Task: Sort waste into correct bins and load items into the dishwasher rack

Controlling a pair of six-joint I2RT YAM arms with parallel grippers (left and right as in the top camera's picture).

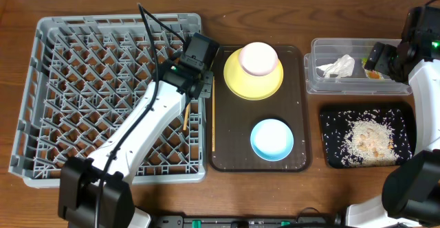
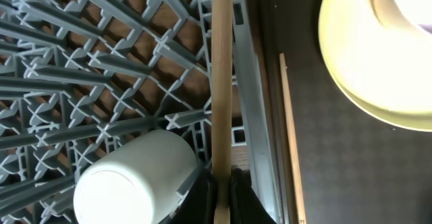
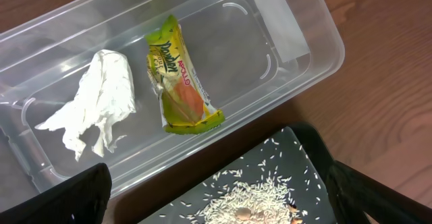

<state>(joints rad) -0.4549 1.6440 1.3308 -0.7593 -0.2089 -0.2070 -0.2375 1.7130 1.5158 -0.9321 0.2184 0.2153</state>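
Your left gripper (image 2: pixel 221 196) was pinching one wooden chopstick (image 2: pixel 221 82) partway along its length. The stick ran straight up the left wrist view, over the right-hand edge of the grey rack (image 1: pixel 82 84). Inside the rack, at the lower left of that view, the white cup (image 2: pixel 135 180) sat among the pegs just beside the held stick.

The second chopstick (image 1: pixel 212 121) lay along the left edge of the dark brown tray (image 1: pixel 302 104), parallel to the rack's wall. On that tray, the yellow plate (image 1: pixel 254 77) sat at the upper end with the pink bowl (image 1: pixel 258 58) on top of it. The blue bowl (image 1: pixel 271 139) sat alone at the lower end.

At the upper right of the overhead frame, the clear tub (image 1: pixel 323 84) held the crumpled napkin (image 3: pixel 98 106) on the left. The green-and-yellow wrapper (image 3: pixel 179 79) lay beside it, the two apart. Below the tub, the black tray (image 1: pixel 330 118) carried the rice scraps (image 1: pixel 368 140), heaped near its middle with loose grains around.

Your right gripper (image 3: pixel 216 200) hung above the near wall of the tub, its fingers spread wide and holding nothing.
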